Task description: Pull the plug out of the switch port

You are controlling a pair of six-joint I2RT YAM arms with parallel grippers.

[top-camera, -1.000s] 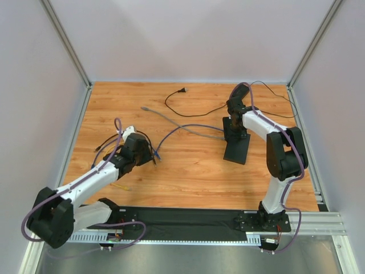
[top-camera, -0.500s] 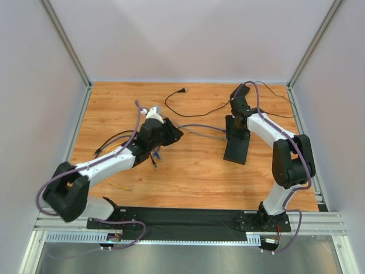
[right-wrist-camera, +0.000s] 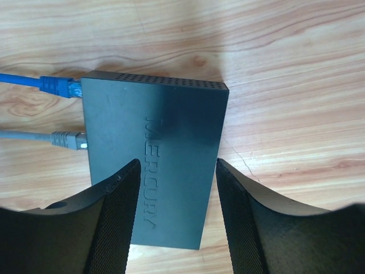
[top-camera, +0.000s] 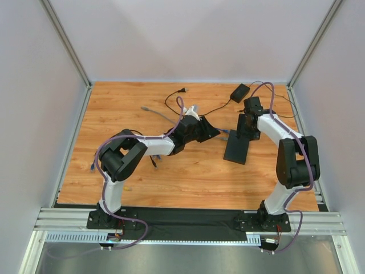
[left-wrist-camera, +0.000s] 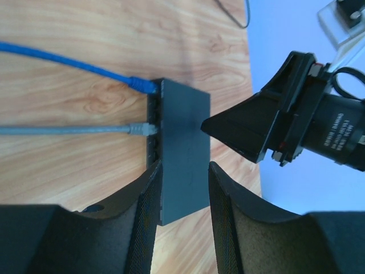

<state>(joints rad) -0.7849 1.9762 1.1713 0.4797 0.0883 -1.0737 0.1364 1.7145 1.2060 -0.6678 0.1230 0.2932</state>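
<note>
Over the switch (right-wrist-camera: 154, 114), the right hand (right-wrist-camera: 177, 164) hangs part open with nothing gripped; whether its fingers (right-wrist-camera: 114, 217) touch the lid I cannot tell; the left hand (left-wrist-camera: 183, 168), also part open and empty, points at the switch from just beside it; a blue plug (left-wrist-camera: 140, 84) and a grey plug (left-wrist-camera: 140, 129) both sit in ports along the switch's long edge; the switch lies flat, right of centre on the wooden desk (top-camera: 188, 177); a black power adapter (top-camera: 239, 90) lies near the far edge.
</note>
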